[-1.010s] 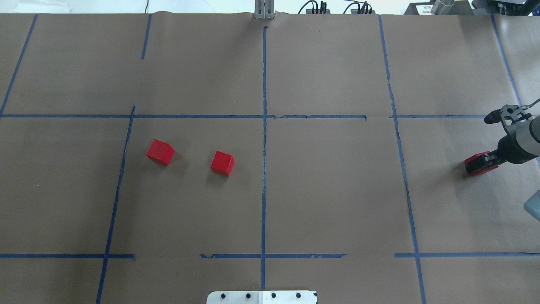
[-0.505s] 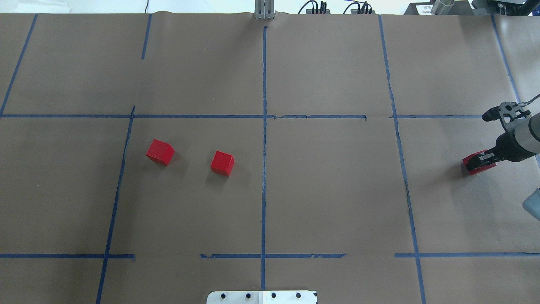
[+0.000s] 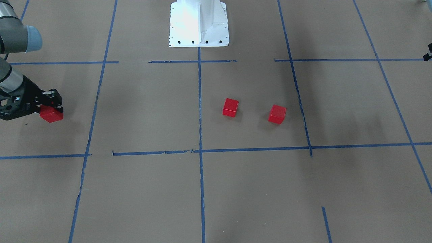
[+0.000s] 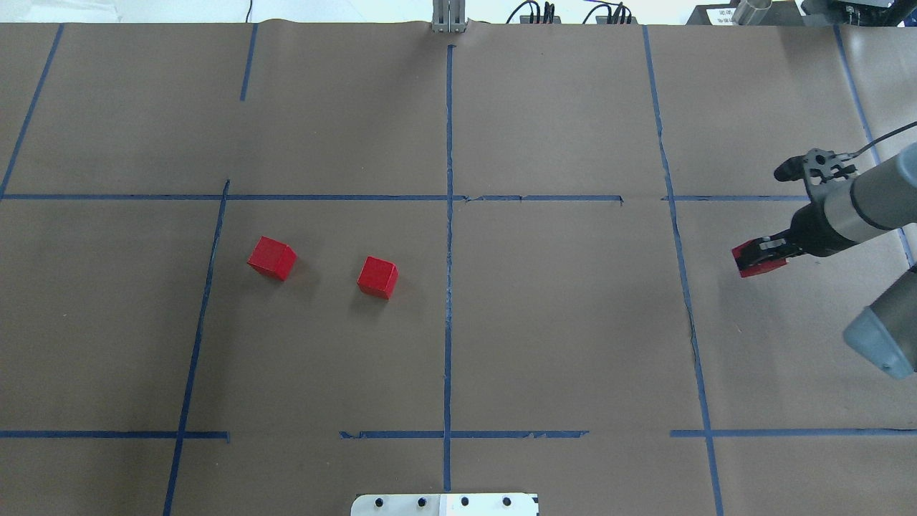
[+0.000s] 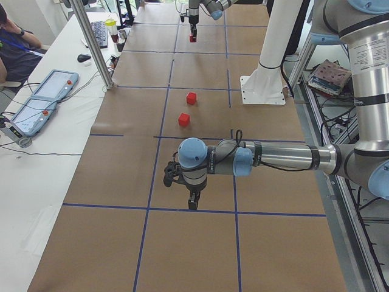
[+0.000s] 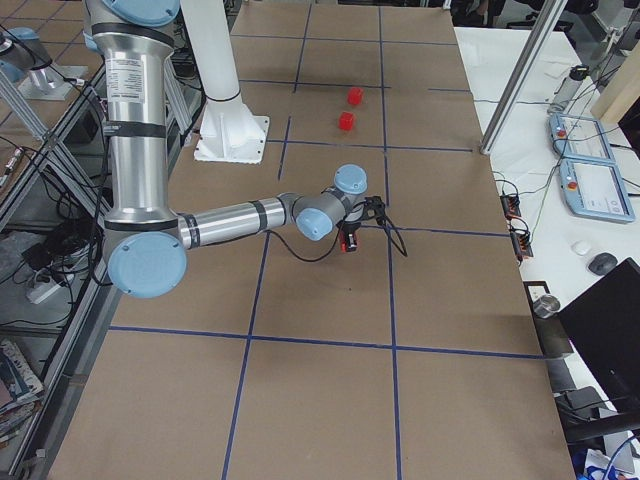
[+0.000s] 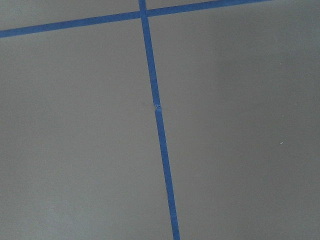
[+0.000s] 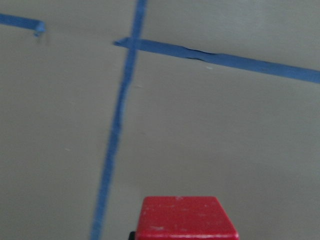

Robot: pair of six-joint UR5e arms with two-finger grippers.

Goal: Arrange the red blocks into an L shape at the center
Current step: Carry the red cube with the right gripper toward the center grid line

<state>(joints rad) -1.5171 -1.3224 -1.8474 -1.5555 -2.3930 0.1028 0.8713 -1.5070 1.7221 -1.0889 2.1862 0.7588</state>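
The brown-papered table [image 4: 573, 344], gridded with blue tape [image 4: 448, 322], bears two separate red blocks [image 4: 377, 277].

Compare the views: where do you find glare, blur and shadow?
Front-facing view: glare washes out the white robot base. Right wrist view: the blue tape lines look smeared, and the frame's bottom edge crops the red block. Overhead view: the two loose red blocks cast only soft, faint shadows.

Red block [image 8: 187, 217] cut off by wrist view's bottom edge, left fingers [image 5: 192, 204] too small to judge
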